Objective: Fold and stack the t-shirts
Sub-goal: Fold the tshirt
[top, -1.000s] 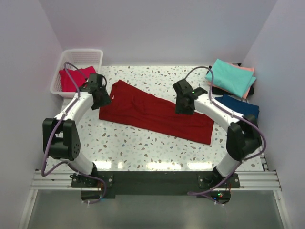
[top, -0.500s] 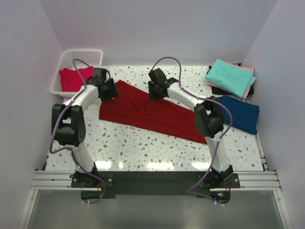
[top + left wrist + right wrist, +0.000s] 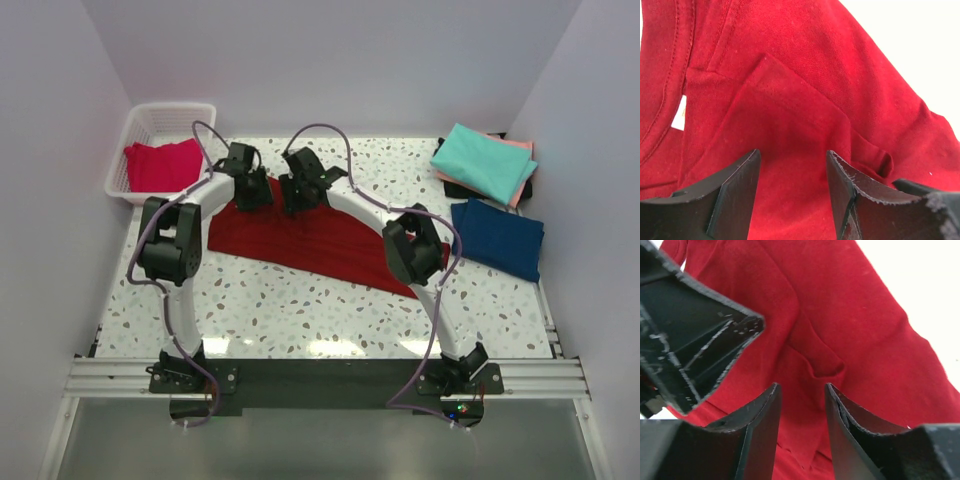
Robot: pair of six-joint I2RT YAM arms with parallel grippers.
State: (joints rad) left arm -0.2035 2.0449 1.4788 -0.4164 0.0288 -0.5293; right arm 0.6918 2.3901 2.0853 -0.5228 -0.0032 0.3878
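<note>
Top external | dark red t-shirt rumpled, partly folded | left gripper, right gripper agape, empty

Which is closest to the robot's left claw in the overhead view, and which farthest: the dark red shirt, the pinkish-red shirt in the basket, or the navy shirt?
1. Dark red shirt, mid-table, directly under the left gripper.
2. Pinkish-red shirt, in the basket at the far left corner.
3. Navy shirt, on the table's right side.

Speckled white table, pale lilac walls around.
</note>
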